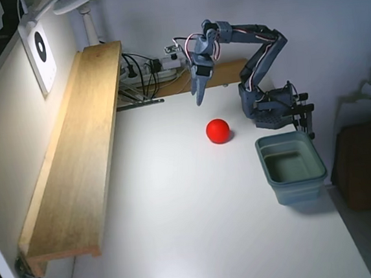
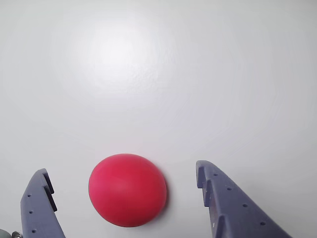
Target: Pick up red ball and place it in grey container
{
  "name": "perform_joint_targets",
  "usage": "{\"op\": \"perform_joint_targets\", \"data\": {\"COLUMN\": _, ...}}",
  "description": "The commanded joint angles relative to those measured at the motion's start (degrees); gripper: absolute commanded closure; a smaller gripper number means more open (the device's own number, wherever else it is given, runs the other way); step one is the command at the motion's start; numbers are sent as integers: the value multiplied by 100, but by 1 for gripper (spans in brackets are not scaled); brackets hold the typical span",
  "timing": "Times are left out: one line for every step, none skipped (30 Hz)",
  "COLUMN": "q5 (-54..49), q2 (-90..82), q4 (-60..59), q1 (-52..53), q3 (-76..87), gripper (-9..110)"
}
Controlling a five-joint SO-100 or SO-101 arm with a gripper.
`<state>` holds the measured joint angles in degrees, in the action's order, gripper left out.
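Hovering wide open above the red ball (image 2: 128, 190) toward the counter's (image 1: 200, 229) far edge, hand (image 2: 121, 181) risks an off-centre descent nudging the smooth sphere, rolling it from the grey container (image 1: 292, 167).

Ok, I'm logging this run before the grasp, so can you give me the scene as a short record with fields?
ball: red ball resting on the white table, not held
container: grey container upright on the table, nothing visible inside, apart from the ball on its left in the fixed view
gripper: gripper open, above the table, fingers either side of the ball in the wrist view, not touching it
arm: reaches out from its base behind the container
other: wooden shelf along the left wall
task state: ball not yet grasped
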<state>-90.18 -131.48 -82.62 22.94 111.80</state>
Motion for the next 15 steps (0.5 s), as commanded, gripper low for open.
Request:
{"op": "perform_joint_targets", "data": {"q5": 18, "q2": -298, "q4": 295, "q1": 61, "q3": 300, "gripper": 63}}
{"op": "perform_joint_targets", "data": {"q5": 18, "q2": -332, "q4": 371, "q1": 61, "q3": 410, "gripper": 63}}
{"op": "perform_joint_targets", "data": {"q5": 18, "q2": -351, "q4": 414, "q1": 61, "q3": 472, "gripper": 63}}
{"op": "perform_joint_targets", "data": {"q5": 18, "q2": -375, "q4": 471, "q1": 61, "q3": 553, "gripper": 63}}
{"op": "perform_joint_targets", "data": {"q5": 18, "q2": -396, "q4": 519, "q1": 61, "q3": 621, "gripper": 63}}
{"op": "perform_joint_targets", "data": {"q5": 18, "q2": -406, "q4": 543, "q1": 61, "q3": 656, "gripper": 63}}
{"op": "perform_joint_targets", "data": {"q5": 18, "q2": -417, "q4": 571, "q1": 61, "q3": 696, "gripper": 63}}
{"op": "perform_joint_targets", "data": {"q5": 18, "q2": -426, "q4": 592, "q1": 61, "q3": 725, "gripper": 63}}
{"op": "perform_joint_targets", "data": {"q5": 18, "q2": -429, "q4": 600, "q1": 61, "q3": 736, "gripper": 63}}
{"op": "perform_joint_targets", "data": {"q5": 18, "q2": -431, "q4": 606, "q1": 61, "q3": 744, "gripper": 63}}
{"op": "perform_joint_targets", "data": {"q5": 18, "q2": -432, "q4": 608, "q1": 61, "q3": 747, "gripper": 63}}
{"op": "perform_joint_targets", "data": {"q5": 18, "q2": -432, "q4": 609, "q1": 61, "q3": 749, "gripper": 63}}
{"op": "perform_joint_targets", "data": {"q5": 18, "q2": -519, "q4": 545, "q1": 61, "q3": 770, "gripper": 63}}
{"op": "perform_joint_targets", "data": {"q5": 18, "q2": -700, "q4": 402, "q1": 61, "q3": 809, "gripper": 63}}
{"op": "perform_joint_targets", "data": {"q5": 18, "q2": -831, "q4": 296, "q1": 61, "q3": 834, "gripper": 63}}
